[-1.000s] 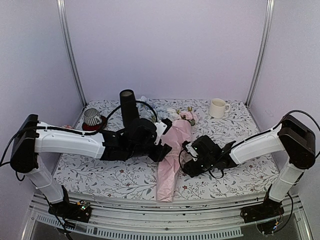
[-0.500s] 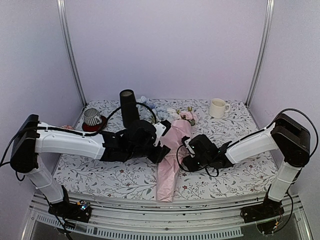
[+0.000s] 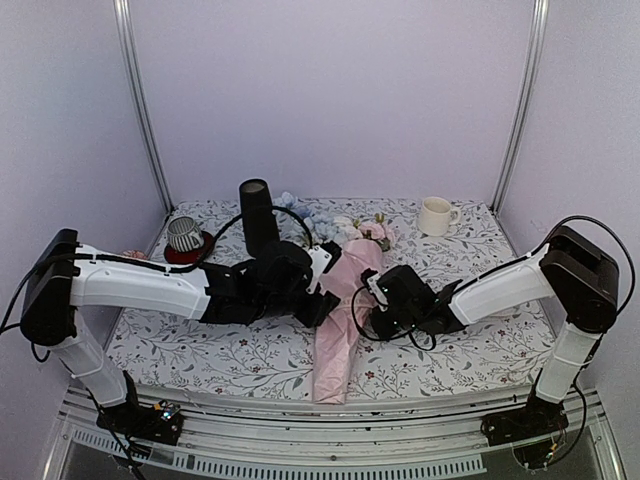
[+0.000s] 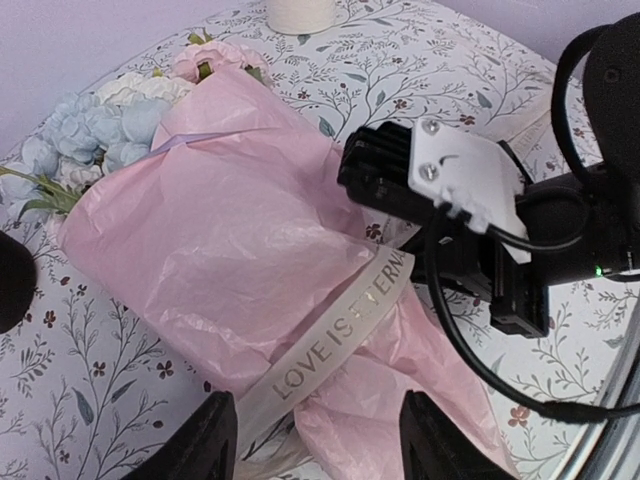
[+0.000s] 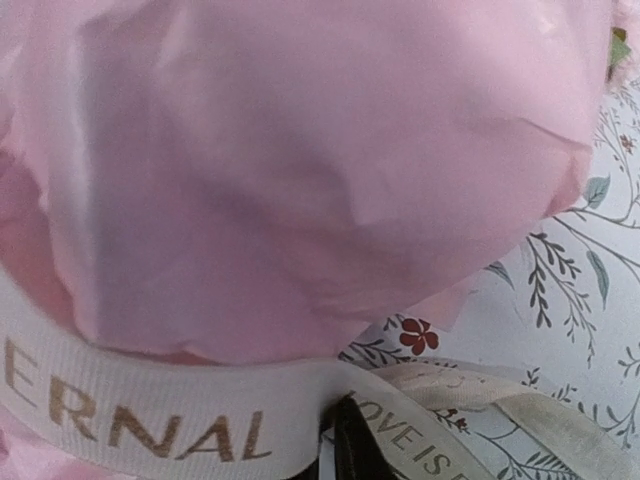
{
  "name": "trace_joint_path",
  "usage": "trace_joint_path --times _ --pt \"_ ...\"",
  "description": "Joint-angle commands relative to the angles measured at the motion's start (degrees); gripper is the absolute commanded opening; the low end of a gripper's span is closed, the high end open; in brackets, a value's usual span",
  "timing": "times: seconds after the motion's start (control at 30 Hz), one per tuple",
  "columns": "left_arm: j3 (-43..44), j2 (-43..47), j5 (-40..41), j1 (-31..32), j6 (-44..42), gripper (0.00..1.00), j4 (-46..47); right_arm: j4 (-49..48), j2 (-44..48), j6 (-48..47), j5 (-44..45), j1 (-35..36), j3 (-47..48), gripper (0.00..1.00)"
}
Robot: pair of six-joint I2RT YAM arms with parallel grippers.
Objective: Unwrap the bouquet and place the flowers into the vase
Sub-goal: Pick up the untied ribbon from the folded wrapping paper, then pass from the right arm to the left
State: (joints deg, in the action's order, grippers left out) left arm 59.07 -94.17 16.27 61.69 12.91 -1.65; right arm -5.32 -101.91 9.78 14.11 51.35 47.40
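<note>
- The cream ribbon (image 4: pixel 335 345) round the bouquet (image 3: pixel 335 350) has gold letters on it. From the left claw's camera I can read "LOVE IS ETERNA", and then the ribbon bends out of sight.
- From the right claw's camera I can read "ERNAL" on the band and "LOVE IS" on a loose tail.
- I see no other words anywhere.
- The bouquet lies flat in the middle of the table (image 3: pixel 200 350). Its thin end points to the near edge.
- The flowers (image 4: pixel 100 125), blue, white and pink, poke out of the far end of the pink paper.
- The left claw (image 4: pixel 327 435) is part open. It holds nothing. The ribbon and the pink paper lie between its two fingers.
- The right claw (image 5: pixel 345 445) is right at the ribbon, where the tails come off the band. Only a dark bit of it shows, but it is pinching the ribbon.
- The black vase (image 3: pixel 258 215) stands up straight behind the left arm, just left of the flowers.
</note>
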Motion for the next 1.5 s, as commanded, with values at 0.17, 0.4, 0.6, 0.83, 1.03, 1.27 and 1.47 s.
trace_joint_path --times 0.17,0.4,0.6,0.83,1.03,1.27,1.47 --pt "-0.49 1.44 -0.83 -0.57 -0.01 0.58 0.64 5.5 6.44 0.56 -1.58 -0.21 2.56 0.03" --pt "-0.12 1.31 -3.39 -0.49 -1.05 0.62 2.28 12.8 12.79 1.02 -5.01 0.29 7.06 0.04" --pt "0.66 1.71 -4.41 -0.43 -2.05 0.7 3.07 17.28 13.68 0.25 -7.14 0.37 12.48 0.04" --pt "2.74 0.31 -2.47 -0.52 -2.52 0.71 2.67 19.09 13.42 -0.42 -8.15 0.38 16.03 0.04" --pt "5.93 -3.16 -0.74 -1.79 -2.21 0.7 2.64 19.41 13.8 -0.6 -10.66 0.41 16.58 0.04" --pt "8.89 -6.5 -2.89 -4.22 -2.1 0.54 4.03 18.62 15.18 -0.64 -13.05 0.34 16.55 0.04" --pt "7.45 -4.56 -3.05 -5.49 -0.66 0.0 5.46 17.69 16.15 -0.4 -12.09 0.37 14.96 0.19"
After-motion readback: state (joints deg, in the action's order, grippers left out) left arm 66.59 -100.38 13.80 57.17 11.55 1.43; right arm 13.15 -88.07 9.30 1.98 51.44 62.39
